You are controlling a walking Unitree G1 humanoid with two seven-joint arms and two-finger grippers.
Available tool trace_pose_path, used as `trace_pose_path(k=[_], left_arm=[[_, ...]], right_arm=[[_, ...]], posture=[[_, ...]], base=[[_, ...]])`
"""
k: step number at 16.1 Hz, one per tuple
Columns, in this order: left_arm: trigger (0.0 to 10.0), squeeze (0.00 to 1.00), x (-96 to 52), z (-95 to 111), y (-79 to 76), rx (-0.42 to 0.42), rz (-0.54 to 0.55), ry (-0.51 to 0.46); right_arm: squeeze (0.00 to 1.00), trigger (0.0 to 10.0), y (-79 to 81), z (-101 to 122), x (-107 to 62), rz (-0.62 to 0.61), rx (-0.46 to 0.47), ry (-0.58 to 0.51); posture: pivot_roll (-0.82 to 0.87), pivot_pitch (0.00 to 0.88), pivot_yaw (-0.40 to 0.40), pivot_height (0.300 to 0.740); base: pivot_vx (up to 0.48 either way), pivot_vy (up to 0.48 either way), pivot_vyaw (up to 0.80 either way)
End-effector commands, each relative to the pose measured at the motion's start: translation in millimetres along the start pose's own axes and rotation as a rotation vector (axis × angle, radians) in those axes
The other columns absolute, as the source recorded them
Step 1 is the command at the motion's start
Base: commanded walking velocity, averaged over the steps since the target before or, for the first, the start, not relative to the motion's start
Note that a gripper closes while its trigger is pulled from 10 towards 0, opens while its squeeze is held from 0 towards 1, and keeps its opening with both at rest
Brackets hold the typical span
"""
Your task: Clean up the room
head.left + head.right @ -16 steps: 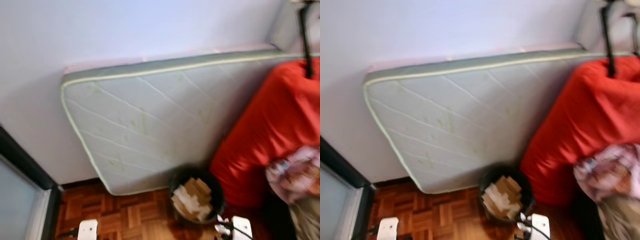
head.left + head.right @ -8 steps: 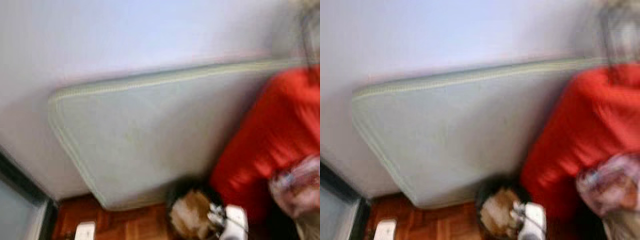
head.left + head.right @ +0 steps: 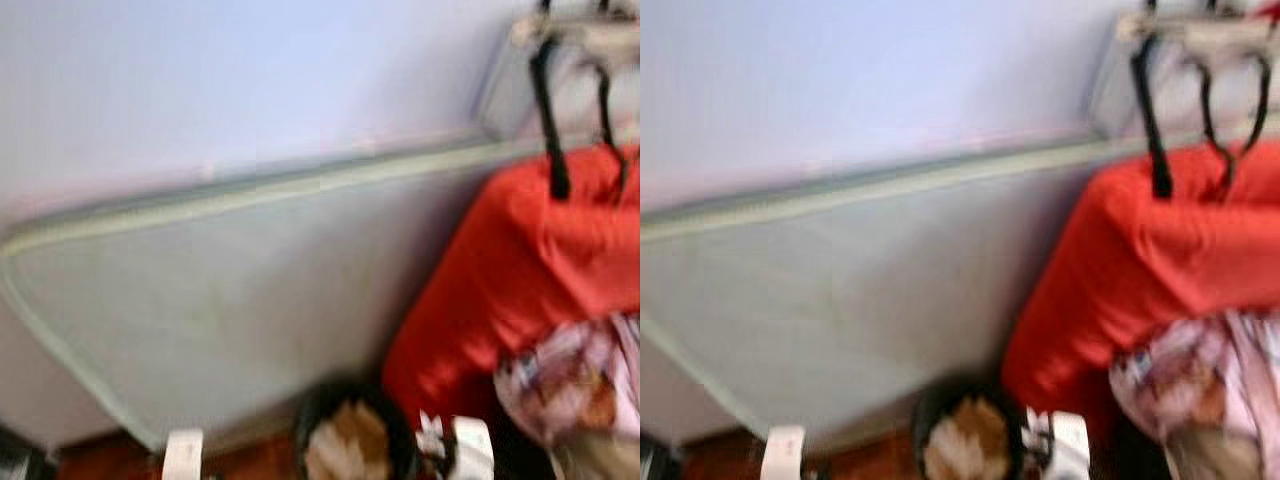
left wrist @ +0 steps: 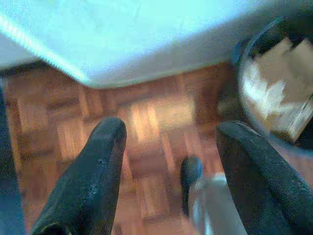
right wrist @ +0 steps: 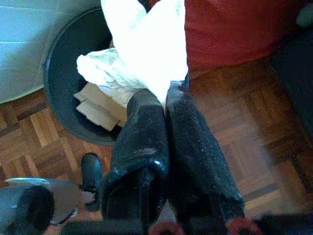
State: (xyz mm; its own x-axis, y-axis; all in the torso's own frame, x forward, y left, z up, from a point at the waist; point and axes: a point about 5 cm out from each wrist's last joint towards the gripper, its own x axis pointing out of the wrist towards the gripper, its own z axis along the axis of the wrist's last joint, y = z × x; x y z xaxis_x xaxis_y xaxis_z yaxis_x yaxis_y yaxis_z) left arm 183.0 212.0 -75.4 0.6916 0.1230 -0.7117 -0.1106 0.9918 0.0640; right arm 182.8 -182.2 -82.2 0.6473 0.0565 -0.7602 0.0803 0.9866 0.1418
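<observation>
My right gripper (image 5: pixel 164 95) is shut on a crumpled white paper (image 5: pixel 146 44), which it holds over the right rim of a round black bin (image 5: pixel 63 78). Cardboard scraps (image 5: pixel 95 105) lie inside the bin. From the head, the blurred bin (image 3: pixel 350 440) stands on the floor at the foot of a mattress, with the right arm's white wrist (image 3: pixel 470 450) just beside it. My left gripper (image 4: pixel 171 132) hangs open above the parquet floor (image 4: pixel 151 117), to the left of the bin (image 4: pixel 274 93), holding nothing.
A pale quilted mattress (image 3: pixel 220 290) leans against the white wall. A big red cushion (image 3: pixel 520 270) stands right of the bin, with a patterned cloth (image 3: pixel 580 380) in front of it and black bag straps (image 3: pixel 550 120) hanging above.
The camera has swung right and up, so the mattress and bin slid left and down in the picture. The right wrist has moved forward and to the right, beside the bin.
</observation>
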Motion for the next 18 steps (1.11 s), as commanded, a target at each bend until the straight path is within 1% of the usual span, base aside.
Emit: trace_pose_path(k=[1, 4, 6, 7, 9, 10, 12, 13, 14, 15, 16, 17, 18], left_arm=[[10.0, 0.0, -1.6, -5, -5.4, -0.037, -0.002, -0.002], [10.0, 0.0, -0.9, -1, -11.8, -0.091, 0.002, -0.037], [10.0, 0.0, 1.7, 8, -13.5, -0.104, 0.003, -0.066], [10.0, 0.0, 4.0, 18, -12.7, -0.111, 0.007, -0.098], [10.0, 0.0, 7.3, 39, -8.6, -0.123, 0.016, -0.189], [10.0, 0.0, 8.5, 54, -4.0, -0.114, 0.015, -0.254], [10.0, 0.0, 7.8, 78, 6.4, -0.123, 0.026, -0.369], [10.0, 0.0, 7.1, 85, 9.7, -0.123, 0.031, -0.407], [10.0, 0.0, 5.5, 98, 10.8, -0.091, 0.022, -0.473], [10.0, 0.0, 4.3, 104, 8.7, -0.071, 0.01, -0.508], [10.0, 0.0, 3.5, 108, 8.0, -0.074, 0.008, -0.532], [10.0, 0.0, 1.6, 117, 5.5, -0.084, 0.005, -0.586], [10.0, 0.0, 0.7, 121, 4.1, -0.075, -0.001, -0.609]], right_arm=[[0.0, 10.0, -9.4, 1, -1.9, -0.007, -0.039, 0.006], [0.0, 10.0, -13.8, 9, -1.6, 0.015, -0.092, -0.008], [0.0, 10.0, -14.6, 15, -1.4, 0.033, -0.089, -0.04], [0.0, 10.0, -13.0, 19, -0.9, 0.054, -0.087, -0.062], [0.0, 10.0, -5.6, 26, 0.5, 0.133, -0.13, -0.093], [0.0, 10.0, -0.2, 33, 1.7, 0.167, -0.148, -0.122], [0.0, 10.0, 4.4, 40, 2.0, 0.167, -0.086, -0.197], [0.0, 10.0, 6.3, 42, 2.0, 0.172, -0.06, -0.22], [0.0, 10.0, 10.3, 46, 1.6, 0.198, -0.04, -0.265], [0.0, 10.0, 11.1, 48, 1.1, 0.199, -0.044, -0.285], [0.0, 10.0, 26.5, 64, 3.8, 0.225, -0.063, -0.353], [0.0, 10.0, 64.8, 112, 3.9, 0.294, -0.092, -0.534], [0.0, 10.0, 65.9, 119, 2.4, 0.298, -0.09, -0.567]], posture=[[0.07, 0.0, -0.049, 0.74], [0.07, 0.0, -0.088, 0.74], [0.08, 0.0, -0.095, 0.74], [0.08, 0.0, -0.092, 0.74], [0.09, 0.029, -0.071, 0.74], [0.1, 0.069, -0.045, 0.74], [0.09, 0.111, -0.02, 0.74], [0.08, 0.124, -0.013, 0.74], [0.08, 0.143, -0.001, 0.74], [0.08, 0.154, -0.001, 0.74], [0.07, 0.165, -0.001, 0.74], [0.09, 0.183, -0.016, 0.74], [0.09, 0.186, -0.018, 0.74]], base=[[0.0, 0.0, 0.0], [0.0, 0.0, 0.0], [0.0, 0.0, 0.0], [0.0, 0.0, 0.0], [0.0, 0.0, 0.0], [0.0, 0.0, 0.0], [0.0, 0.0, 0.0], [0.0, 0.0, 0.0], [0.0, 0.0, 0.0], [0.0, 0.0, 0.0], [0.0, 0.0, 0.0], [0.0, 0.0, 0.0], [0.0, 0.0, 0.0]])
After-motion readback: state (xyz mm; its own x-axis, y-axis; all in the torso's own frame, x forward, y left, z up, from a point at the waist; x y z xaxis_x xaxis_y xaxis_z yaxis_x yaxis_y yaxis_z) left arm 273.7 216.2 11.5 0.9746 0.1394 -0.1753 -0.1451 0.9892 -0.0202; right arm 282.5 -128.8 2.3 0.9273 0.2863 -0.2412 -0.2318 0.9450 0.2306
